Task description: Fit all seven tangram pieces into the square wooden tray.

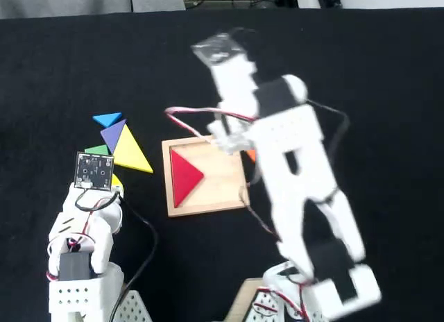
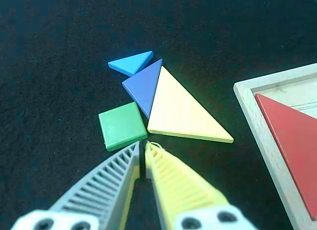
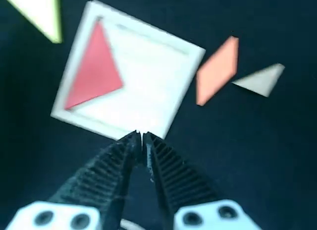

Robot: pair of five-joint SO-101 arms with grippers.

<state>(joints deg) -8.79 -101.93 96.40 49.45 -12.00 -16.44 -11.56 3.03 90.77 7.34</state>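
left pincer [image 2: 142,144] closed, empty, apart from tray [image 1: 223,180] | right pincer [image 3: 142,137] closed, empty, beside tray rim | red triangle [image 1: 184,175] lying inside tray

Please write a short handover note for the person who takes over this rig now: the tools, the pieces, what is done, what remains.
Left tool: shut, empty, tip beside the green square.
Right tool: shut, empty, near the tray edge.
Done: the red triangle lies in the tray.
To do: six pieces are on the table. The green square, yellow triangle, dark blue piece and light blue triangle are clustered on one side of the tray. The orange parallelogram and pale triangle are on the other.
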